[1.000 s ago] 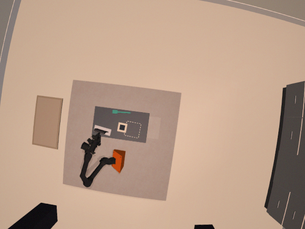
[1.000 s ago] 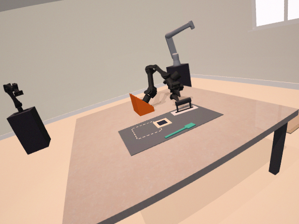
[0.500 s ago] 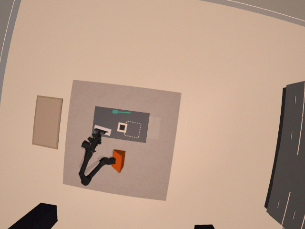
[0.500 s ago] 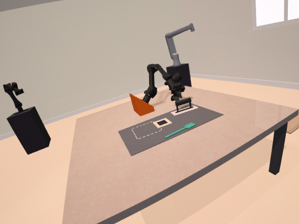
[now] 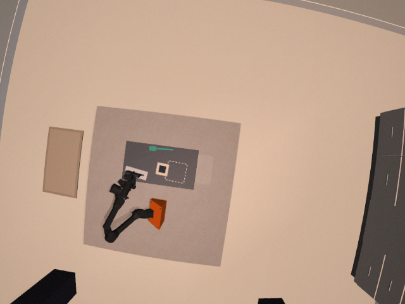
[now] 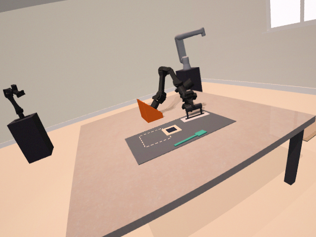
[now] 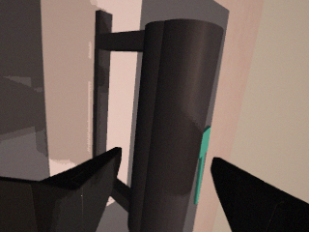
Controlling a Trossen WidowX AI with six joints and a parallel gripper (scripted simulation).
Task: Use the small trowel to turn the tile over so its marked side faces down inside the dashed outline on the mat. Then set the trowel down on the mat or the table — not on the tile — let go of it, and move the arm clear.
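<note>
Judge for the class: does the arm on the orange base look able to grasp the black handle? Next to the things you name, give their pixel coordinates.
Probably yes: its open jaws appear to straddle the black handle (image 5: 140, 175) (image 6: 193, 106) (image 7: 179, 116), with nothing visible in the way.

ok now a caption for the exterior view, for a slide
Open tool at the black-handled white plate, marked tile and green spatula lying on the mat.
</note>
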